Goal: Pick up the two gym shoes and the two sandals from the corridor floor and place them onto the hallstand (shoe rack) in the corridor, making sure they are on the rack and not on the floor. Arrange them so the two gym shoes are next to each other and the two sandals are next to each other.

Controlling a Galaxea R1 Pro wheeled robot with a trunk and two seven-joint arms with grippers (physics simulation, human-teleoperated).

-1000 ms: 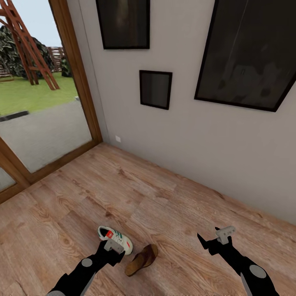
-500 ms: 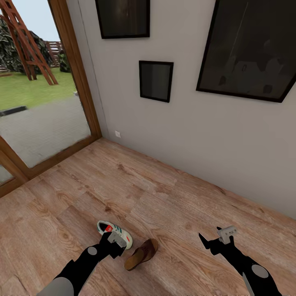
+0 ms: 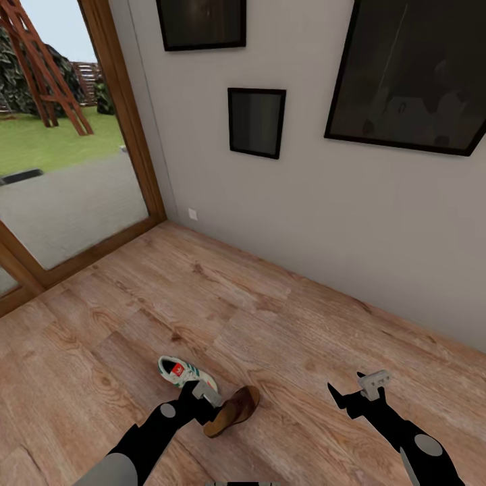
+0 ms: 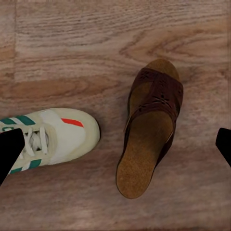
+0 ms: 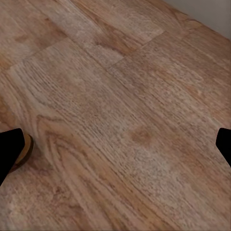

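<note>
On the corridor floor, sandal and gym shoe lie between my spread left fingers; right fingers spread too

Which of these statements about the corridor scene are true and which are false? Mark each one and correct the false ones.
1. The gym shoe and the sandal both lie on the wood floor. True.
2. The left pincer is shut on the sandal. False: its jaws are open, above both shoes.
3. The sandal lies sole up. False: its perforated strap and footbed face up.
4. The right pincer holds nothing. True.
5. Three dark framed pictures hang on the wall. True.
6. The gym shoe stands on a shelf. False: it lies on the floor.
</note>
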